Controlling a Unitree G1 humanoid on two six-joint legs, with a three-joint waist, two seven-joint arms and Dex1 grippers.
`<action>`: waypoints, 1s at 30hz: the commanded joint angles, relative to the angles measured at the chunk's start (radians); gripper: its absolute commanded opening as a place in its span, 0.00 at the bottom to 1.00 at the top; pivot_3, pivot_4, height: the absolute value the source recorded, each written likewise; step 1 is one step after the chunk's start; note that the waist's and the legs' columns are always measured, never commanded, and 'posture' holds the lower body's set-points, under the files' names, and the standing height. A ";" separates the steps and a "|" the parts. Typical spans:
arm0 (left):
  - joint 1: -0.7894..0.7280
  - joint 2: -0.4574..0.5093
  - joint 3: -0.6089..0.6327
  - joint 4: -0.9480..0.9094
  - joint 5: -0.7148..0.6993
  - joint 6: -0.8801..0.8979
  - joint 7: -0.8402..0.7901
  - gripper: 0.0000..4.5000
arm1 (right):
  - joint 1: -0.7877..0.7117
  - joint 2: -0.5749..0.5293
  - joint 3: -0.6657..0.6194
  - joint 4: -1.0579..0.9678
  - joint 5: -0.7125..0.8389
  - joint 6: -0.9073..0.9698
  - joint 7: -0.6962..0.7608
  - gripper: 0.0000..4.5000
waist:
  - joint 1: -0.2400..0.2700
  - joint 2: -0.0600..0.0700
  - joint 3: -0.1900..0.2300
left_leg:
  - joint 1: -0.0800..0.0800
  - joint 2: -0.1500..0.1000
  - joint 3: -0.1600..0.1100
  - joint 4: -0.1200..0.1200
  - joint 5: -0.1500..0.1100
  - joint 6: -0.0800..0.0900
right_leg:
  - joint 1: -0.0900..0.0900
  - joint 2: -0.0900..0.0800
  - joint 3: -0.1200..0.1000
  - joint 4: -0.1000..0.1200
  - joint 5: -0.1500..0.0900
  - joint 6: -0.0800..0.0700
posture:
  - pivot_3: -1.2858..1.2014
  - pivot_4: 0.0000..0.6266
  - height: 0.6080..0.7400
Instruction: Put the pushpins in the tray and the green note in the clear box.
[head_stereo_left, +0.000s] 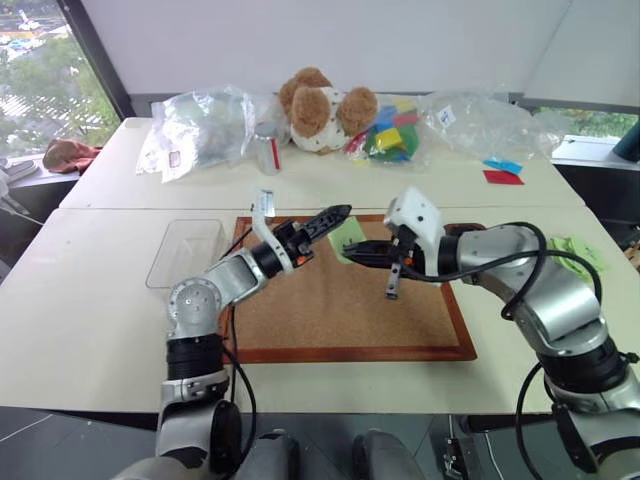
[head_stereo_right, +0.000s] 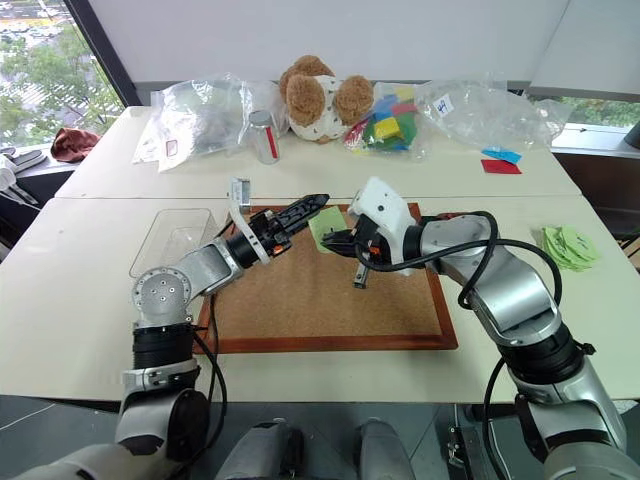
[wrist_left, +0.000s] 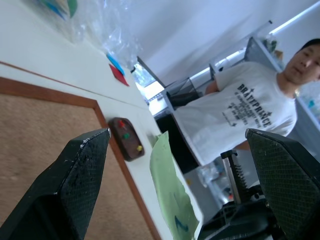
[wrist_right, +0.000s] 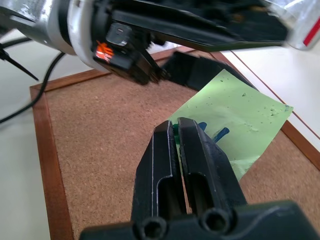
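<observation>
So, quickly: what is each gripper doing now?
Left gripper: jaws open, holding nothing.
Right gripper: jaws shut on the pale lime-green paper note.

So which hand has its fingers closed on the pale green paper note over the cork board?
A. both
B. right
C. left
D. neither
B: the right hand pinches the pale green paper note's edge, while the left hand stands wide open beside it.

**My arms, as built**

My arms are silver-grey metal with rounded joint housings and black segments between them. Black cables loop loosely along both. My right wrist carries a white housing. Each tool, left (head_stereo_left: 335, 216) and right (wrist_right: 179, 145), has two black textured fingers.
</observation>
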 joint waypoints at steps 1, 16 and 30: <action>-0.005 -0.027 0.020 -0.017 -0.070 0.006 0.067 0.99 | -0.025 0.009 -0.003 -0.021 0.009 -0.022 0.006 0.00 | 0.000 0.000 0.000 | 0.000 0.000 0.000 0.000 0.000 0.000 | 0.000 0.000 0.000 0.000 0.000 0.000 | 0.52 0.24 1.00; 0.061 -0.034 -0.037 -0.055 -0.138 0.044 0.145 0.49 | -0.038 0.010 -0.001 -0.015 0.018 -0.015 0.003 0.00 | 0.000 0.000 0.000 | 0.000 0.000 0.000 0.001 0.000 0.000 | 0.000 0.000 0.000 0.000 0.000 0.000 | 0.52 0.24 1.00; 0.077 -0.021 -0.034 -0.043 -0.147 0.022 0.154 0.02 | -0.050 0.000 -0.024 -0.014 0.019 -0.001 -0.014 0.00 | 0.000 0.000 0.000 | 0.000 0.000 0.000 0.001 0.000 0.000 | 0.000 0.000 0.000 0.000 0.000 0.000 | 0.52 0.24 1.00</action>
